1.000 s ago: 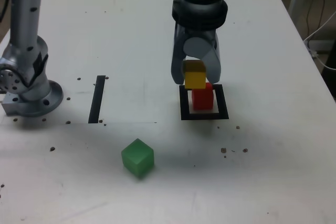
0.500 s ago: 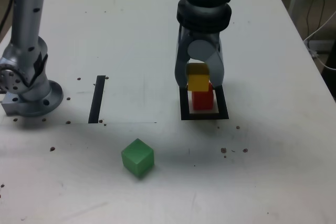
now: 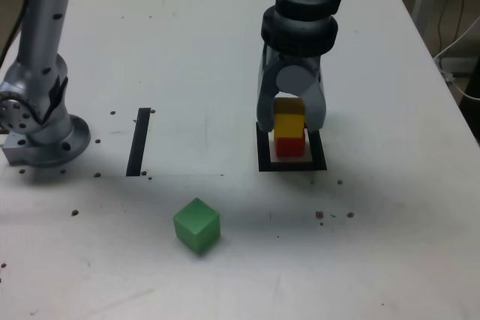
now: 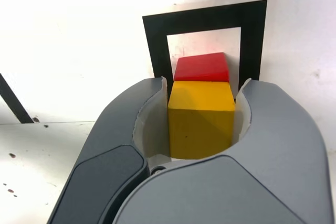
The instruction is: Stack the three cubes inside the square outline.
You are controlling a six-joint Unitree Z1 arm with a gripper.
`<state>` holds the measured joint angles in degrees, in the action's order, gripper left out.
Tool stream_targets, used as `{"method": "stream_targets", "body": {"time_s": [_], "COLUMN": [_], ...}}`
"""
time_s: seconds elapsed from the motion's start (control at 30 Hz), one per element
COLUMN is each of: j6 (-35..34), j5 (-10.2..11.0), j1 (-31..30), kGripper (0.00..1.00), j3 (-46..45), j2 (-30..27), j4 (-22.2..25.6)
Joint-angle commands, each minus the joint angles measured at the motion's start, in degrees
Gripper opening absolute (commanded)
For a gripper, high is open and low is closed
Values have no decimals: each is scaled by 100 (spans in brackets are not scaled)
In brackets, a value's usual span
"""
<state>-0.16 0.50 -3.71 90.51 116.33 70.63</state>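
Yellow cube (image 3: 289,123), clamped in the gripper (image 3: 292,114), is sitting directly over the red cube (image 3: 289,145) inside the square outline (image 3: 262,157); green cube (image 3: 196,224) is lying well outside.

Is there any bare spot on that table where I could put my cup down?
Yes: the wide stretch of table behind the black strip, and the front corner right of the green cube. It is crowded at the square outline, where the gripper holds the yellow cube over the red cube.

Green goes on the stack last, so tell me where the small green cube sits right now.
In the exterior view the small green cube sits alone on the white table, nearest the camera, below and left of the black square outline.
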Motion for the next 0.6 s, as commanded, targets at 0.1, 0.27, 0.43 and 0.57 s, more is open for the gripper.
{"method": "stream_targets", "body": {"time_s": [0.1,0.27,0.43,0.57], "j6": [7,6,-21,-31], "j5": [-17,-25,21,86], "j1": [8,8,8,9], "kGripper": [28,70,99,99], "j3": [12,-38,-148,-194], "j2": [91,69,12,-56], "j4": [-23,-68,-143,-164]}}
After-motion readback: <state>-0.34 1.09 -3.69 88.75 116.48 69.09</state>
